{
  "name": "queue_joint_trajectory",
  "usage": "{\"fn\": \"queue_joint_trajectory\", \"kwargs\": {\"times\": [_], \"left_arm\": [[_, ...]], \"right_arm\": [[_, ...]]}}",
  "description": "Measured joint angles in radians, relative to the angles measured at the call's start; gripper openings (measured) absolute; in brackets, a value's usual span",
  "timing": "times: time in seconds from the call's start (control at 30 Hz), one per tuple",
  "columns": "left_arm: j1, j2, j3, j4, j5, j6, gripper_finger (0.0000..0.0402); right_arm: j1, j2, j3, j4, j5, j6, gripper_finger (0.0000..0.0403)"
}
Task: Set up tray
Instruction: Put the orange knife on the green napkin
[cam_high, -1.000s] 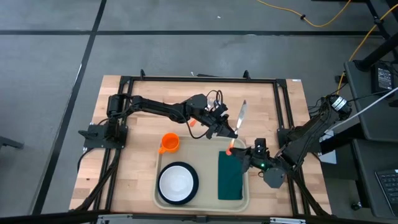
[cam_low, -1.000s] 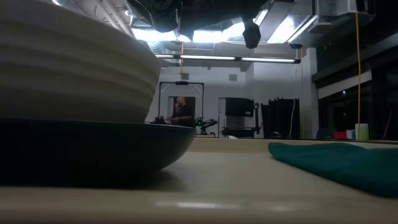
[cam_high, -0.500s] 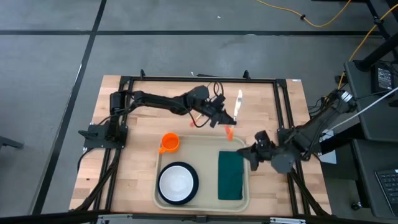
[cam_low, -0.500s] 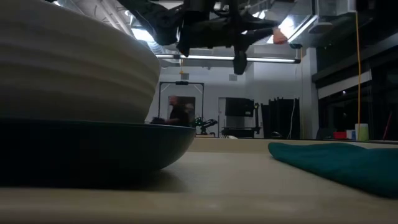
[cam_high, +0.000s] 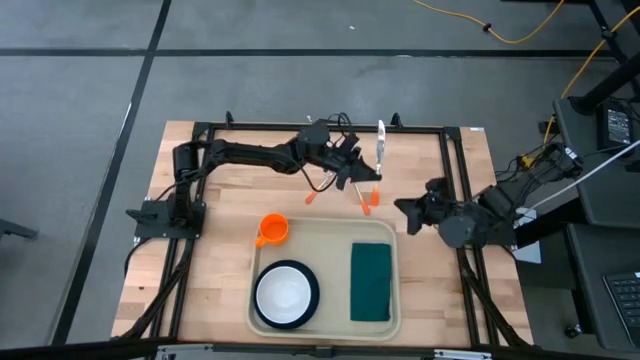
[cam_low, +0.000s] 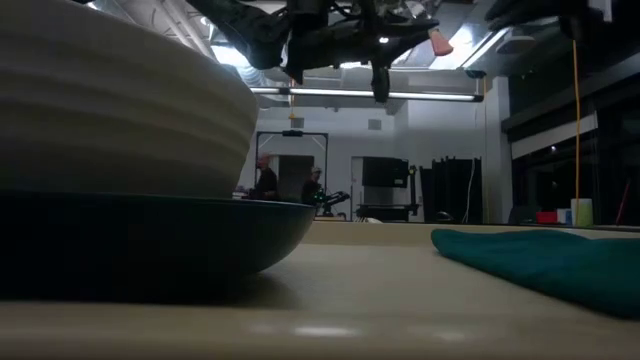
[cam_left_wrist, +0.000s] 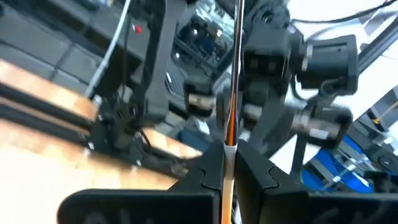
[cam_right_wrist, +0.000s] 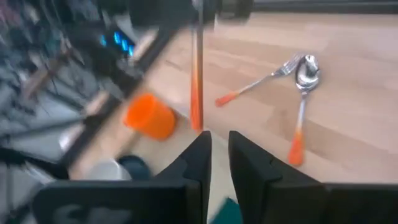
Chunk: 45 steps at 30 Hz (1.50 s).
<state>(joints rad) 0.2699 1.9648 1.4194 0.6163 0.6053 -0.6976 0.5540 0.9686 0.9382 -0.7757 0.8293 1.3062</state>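
While shut, left claw (cam_high: 362, 180) pinches the knife (cam_high: 379, 160).

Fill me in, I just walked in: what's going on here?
The left gripper is shut on an orange-handled knife, holding it above the table's far side. The right gripper, open and empty, hangs by the tray's far right corner. The tray holds a bowl and a green napkin; a fork and spoon lie on the table beyond it.
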Motion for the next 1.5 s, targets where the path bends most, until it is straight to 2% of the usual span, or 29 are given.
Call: {"fn": "queue_joint_trajectory", "kwargs": {"times": [0.1,0.17,0.27,0.47,0.57,0.67,0.77,0.9,1.0,1.13,1.5], "left_arm": [[-0.001,-0.001,0.047,-0.037,-0.012,0.029,0.0007],[-0.007,-0.001,0.084,-0.083,-0.032,0.067,0.0007],[-0.025,-0.003,0.131,-0.171,-0.096,0.124,0.0006],[-0.064,-0.006,0.180,-0.333,-0.305,0.196,0.0006],[-0.076,-0.002,0.177,-0.345,-0.378,0.195,0.0006],[-0.087,-0.004,0.179,-0.278,-0.431,0.186,0.0006],[-0.103,-0.004,0.179,-0.252,-0.458,0.168,0.0006],[-0.126,-0.004,0.179,-0.259,-0.482,0.171,0.0006],[-0.139,-0.004,0.179,-0.258,-0.485,0.167,0.0006],[-0.147,-0.004,0.179,-0.264,-0.490,0.161,0.0006],[-0.156,-0.004,0.178,-0.282,-0.494,0.150,0.0006]], "right_arm": [[-0.080,-0.026,-0.001,-0.001,-0.211,-0.172,0.0060],[-0.138,-0.048,-0.001,0.001,-0.301,-0.293,0.0060],[-0.224,-0.095,-0.001,0.012,-0.376,-0.451,0.0060],[-0.383,-0.210,-0.001,0.088,-0.499,-0.707,0.0060],[-0.471,-0.265,-0.003,0.094,-0.577,-0.737,0.0060],[-0.556,-0.302,-0.038,0.138,-0.712,-0.742,0.0060],[-0.612,-0.314,-0.107,0.202,-0.832,-0.715,0.0060],[-0.650,-0.323,-0.221,0.325,-0.923,-0.661,0.0060],[-0.650,-0.340,-0.271,0.428,-0.962,-0.657,0.0060],[-0.650,-0.357,-0.290,0.480,-0.963,-0.665,0.0060],[-0.650,-0.335,-0.292,0.501,-0.934,-0.707,0.0060]]}}
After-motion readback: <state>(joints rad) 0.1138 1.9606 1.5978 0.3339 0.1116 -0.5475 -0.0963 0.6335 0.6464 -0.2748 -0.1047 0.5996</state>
